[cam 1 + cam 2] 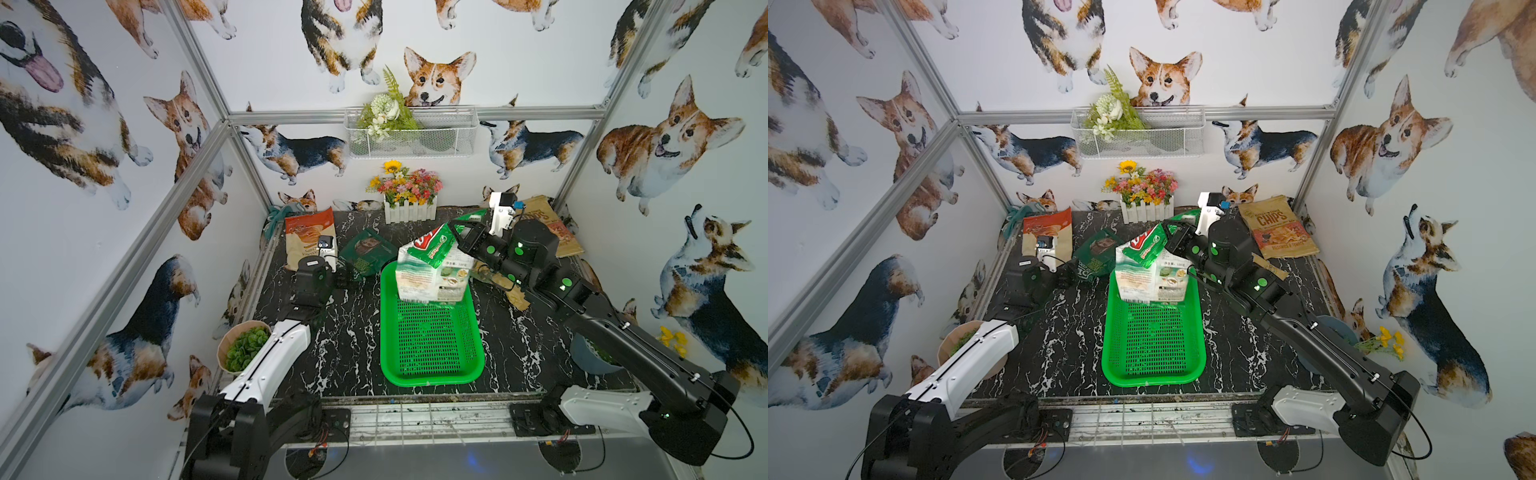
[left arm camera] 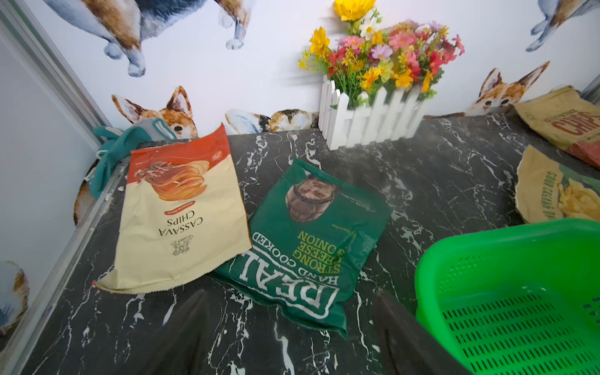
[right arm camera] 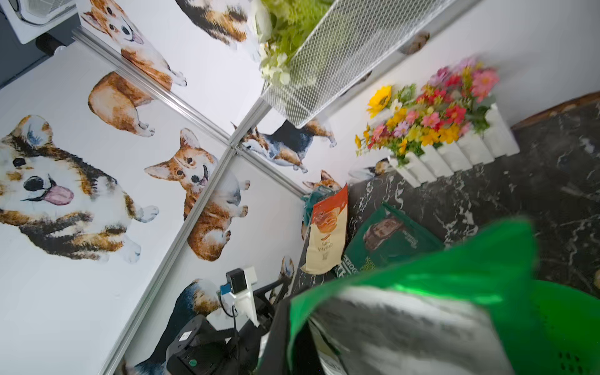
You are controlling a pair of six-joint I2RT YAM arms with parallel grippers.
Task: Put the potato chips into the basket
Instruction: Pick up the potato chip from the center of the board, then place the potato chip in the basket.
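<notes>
Corgi-printed walls [image 1: 274,70] are set around the marbled tabletop [image 1: 345,353]. The white-green bag [image 1: 432,276] is pinched at its top by the right gripper [image 1: 457,235] and hung over the far end of the green basket [image 1: 432,379]. The left gripper [image 2: 290,292] is held wide and empty near the dark green bag [image 2: 311,240], beside the cream bag [image 2: 181,227].

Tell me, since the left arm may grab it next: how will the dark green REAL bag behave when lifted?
Probably floppy: the REAL bag is thin creased film lying slack on the table. Likely light for its size, since it looks flat rather than packed. Its glossy skin may slip, so its crimped edge seems the safer pinch.
</notes>
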